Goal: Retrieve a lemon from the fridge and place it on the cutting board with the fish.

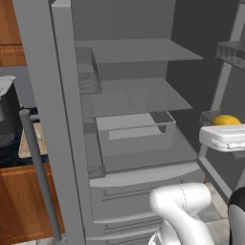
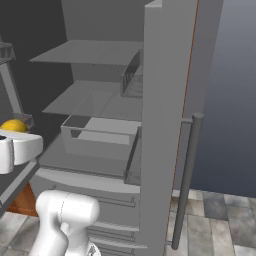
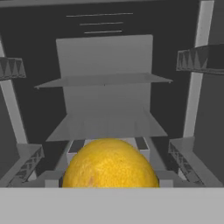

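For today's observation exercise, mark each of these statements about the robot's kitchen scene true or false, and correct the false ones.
1. The fridge doors stand open. True.
2. The lemon lies on the cutting board. False: it sits in a fridge door rack, close before the hand camera.
3. The fridge's inner shelves are packed with food. False: they look bare.
4. The cutting board lies on the counter left of the fridge. True.

A wooden cabinet [image 1: 21,203] fills the lower left of the left base view, under a dark counter [image 1: 7,119]; grey floor tiles [image 2: 220,220] lie lower right in the right base view.
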Motion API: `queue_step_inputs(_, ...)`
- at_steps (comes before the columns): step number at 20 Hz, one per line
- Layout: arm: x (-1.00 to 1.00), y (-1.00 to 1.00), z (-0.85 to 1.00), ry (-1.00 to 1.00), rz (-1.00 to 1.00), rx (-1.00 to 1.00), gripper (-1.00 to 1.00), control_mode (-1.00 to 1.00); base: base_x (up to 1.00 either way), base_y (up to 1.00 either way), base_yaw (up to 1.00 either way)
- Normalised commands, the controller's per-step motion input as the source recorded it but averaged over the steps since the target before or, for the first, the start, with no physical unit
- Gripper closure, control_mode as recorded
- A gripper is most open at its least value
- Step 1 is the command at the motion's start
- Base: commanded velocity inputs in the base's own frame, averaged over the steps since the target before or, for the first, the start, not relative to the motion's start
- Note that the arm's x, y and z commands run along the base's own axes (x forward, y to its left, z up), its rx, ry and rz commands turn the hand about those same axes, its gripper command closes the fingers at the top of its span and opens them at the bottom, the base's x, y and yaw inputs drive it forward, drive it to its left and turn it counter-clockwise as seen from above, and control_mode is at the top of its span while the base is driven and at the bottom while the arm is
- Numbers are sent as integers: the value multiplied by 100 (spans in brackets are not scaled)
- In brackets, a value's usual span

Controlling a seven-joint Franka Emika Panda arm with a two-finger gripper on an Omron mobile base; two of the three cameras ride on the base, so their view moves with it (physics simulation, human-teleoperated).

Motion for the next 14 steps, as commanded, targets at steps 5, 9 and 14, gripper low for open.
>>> queue_step_inputs(5,-5,-1,-18,0,0,0,100,-100,0,0,0)
queue_step_inputs(9,0,0,0,0,0,0,100,-100,0,0,0)
queue_step_inputs(14,0,0,0,0,0,0,100,-100,0,0,0)
